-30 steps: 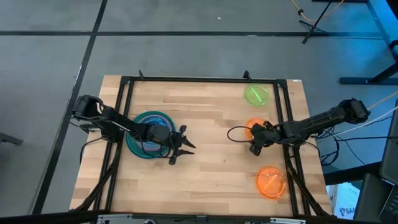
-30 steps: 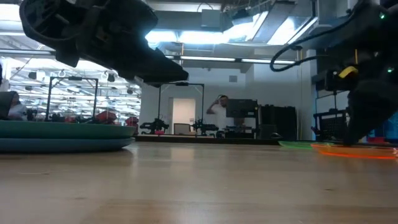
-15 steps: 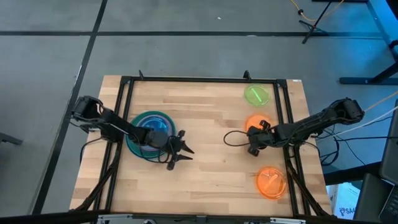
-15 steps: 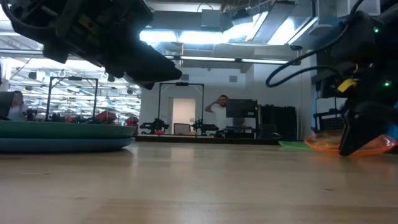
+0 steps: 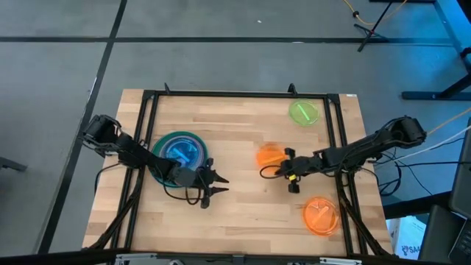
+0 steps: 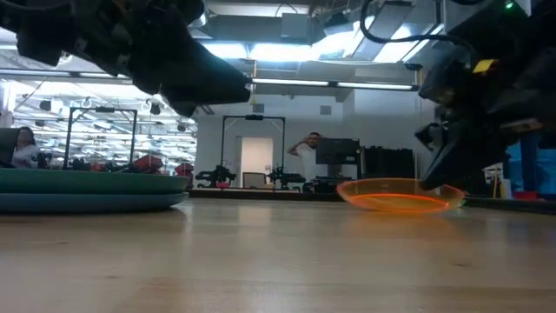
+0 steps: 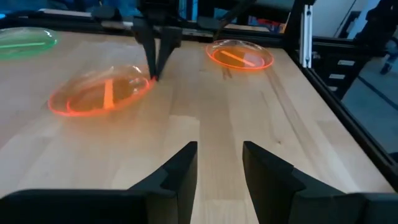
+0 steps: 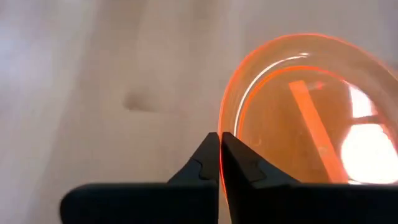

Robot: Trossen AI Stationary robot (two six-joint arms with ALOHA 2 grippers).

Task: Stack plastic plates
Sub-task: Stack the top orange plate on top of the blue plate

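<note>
One orange plate (image 5: 268,156) (rim-pinched), tilted, right jaws (image 5: 285,163) clamped.

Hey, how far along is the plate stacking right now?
Partly done. A stack of blue and teal plates already sits on the table's left side. In hand: the right gripper is shut on the rim of an orange plate, holding it near mid-table. Left: the lime plate and another orange plate lie apart on the right. The left gripper waits open beside the stack.

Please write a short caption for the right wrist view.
Right hand pinching the rim of an orange plate.
</note>
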